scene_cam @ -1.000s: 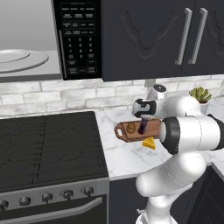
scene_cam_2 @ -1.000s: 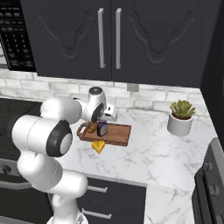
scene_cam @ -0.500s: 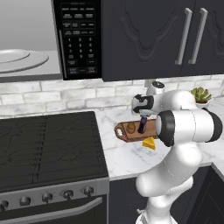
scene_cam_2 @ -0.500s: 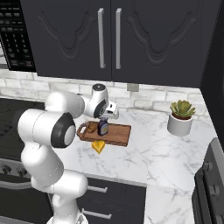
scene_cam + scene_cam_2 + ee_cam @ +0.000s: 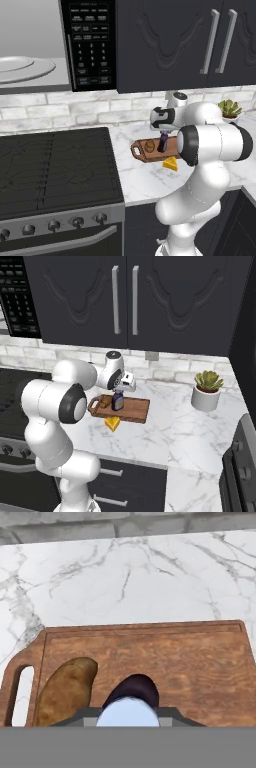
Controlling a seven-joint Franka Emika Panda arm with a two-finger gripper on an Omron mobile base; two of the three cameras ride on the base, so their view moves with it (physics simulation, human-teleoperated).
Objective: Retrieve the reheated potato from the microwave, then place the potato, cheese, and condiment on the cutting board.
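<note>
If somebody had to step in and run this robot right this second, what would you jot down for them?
Gripper: directly above the condiment bottle; whether it grips or has let go cannot be told.
Condiment: upright on the cutting board, next to the potato.
Potato: on the board near its handle end, so it is out of the microwave, whose door is open.
Cheese: on the marble counter, against the board's front edge.
Left: confirm the bottle's release, then move the cheese onto the board.

Base views flank the cutting board [image 5: 150, 150]; hand view looks closely straight down
</note>
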